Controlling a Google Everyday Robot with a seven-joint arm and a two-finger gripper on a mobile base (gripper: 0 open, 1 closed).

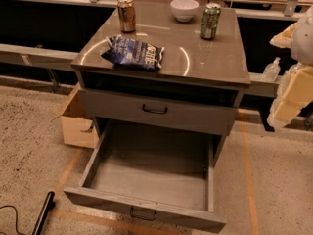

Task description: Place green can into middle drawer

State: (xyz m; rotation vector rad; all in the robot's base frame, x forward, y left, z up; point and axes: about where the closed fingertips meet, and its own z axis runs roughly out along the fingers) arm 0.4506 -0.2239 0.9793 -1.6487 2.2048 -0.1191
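The green can (210, 21) stands upright at the back right of the cabinet's top (210, 62). The middle drawer (146, 173) is pulled fully open and its flat grey floor is bare. Its small black handle (143, 213) shows on the front panel. My gripper (288, 99) is at the right edge of the camera view, pale and blocky, level with the cabinet's upper part. It is well to the right of the can and apart from it, and nothing shows in it.
A gold-brown can (126, 14), a white bowl (184, 9) and a dark blue chip bag (133, 53) are on the cabinet top. The handled drawer (154, 109) above is closed. A cardboard box (78, 124) sits left of the cabinet. A clear bottle (271, 70) stands on the right ledge.
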